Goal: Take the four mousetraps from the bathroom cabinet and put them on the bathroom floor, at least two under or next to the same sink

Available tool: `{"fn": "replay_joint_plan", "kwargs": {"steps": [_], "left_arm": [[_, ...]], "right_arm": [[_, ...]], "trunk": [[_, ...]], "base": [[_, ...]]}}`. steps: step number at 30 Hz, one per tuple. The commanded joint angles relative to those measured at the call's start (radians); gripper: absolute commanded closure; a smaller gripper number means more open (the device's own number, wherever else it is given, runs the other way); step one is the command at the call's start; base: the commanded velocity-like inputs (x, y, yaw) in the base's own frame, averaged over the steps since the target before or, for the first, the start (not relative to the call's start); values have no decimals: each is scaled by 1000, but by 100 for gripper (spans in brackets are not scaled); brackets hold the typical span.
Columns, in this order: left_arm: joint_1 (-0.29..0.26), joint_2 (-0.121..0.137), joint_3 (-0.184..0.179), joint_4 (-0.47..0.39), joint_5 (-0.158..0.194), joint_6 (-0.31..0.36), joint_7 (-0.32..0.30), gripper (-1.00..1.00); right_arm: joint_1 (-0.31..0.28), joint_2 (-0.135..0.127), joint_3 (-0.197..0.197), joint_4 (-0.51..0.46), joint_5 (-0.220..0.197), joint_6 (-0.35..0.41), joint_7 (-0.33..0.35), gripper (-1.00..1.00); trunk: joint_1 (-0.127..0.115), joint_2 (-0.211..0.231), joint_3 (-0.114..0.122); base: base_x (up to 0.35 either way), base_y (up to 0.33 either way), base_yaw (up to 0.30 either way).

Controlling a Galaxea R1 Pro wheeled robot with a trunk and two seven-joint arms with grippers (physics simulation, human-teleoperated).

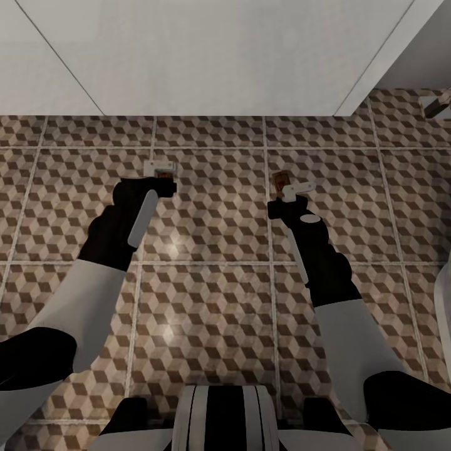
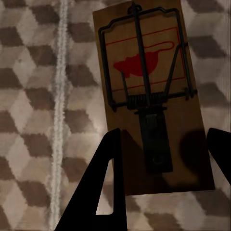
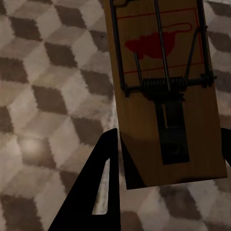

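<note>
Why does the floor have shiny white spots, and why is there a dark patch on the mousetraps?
Head view: soft glare spots on the floor tiles are reflected light. Left wrist view: the dark patches on the mousetrap look like shadow cast by the gripper's fingers. Right wrist view: a similar shadow darkens the other mousetrap's near end, and everything looks slightly blurry.

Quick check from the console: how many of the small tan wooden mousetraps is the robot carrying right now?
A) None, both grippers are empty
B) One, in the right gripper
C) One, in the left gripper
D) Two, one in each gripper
D: the left wrist view shows a tan wooden mousetrap between the left gripper fingers, and the right wrist view shows another mousetrap between the right gripper fingers, both above the cube-patterned tile floor.
</note>
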Motion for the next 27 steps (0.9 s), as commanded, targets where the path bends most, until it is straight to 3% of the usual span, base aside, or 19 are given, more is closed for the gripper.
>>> {"fn": "replay_joint_plan", "kwargs": {"steps": [1, 27], "left_arm": [[-1, 1, -2, -6, 11, 3, 9, 100], [0, 0, -11, -43, 13, 6, 11, 100]], "right_arm": [[0, 0, 2, -1, 6, 6, -3, 100], [0, -2, 1, -1, 7, 8, -3, 100]], "trunk": [[0, 0, -1], [2, -1, -1]], "base": [[0, 0, 0], [0, 0, 0]]}}
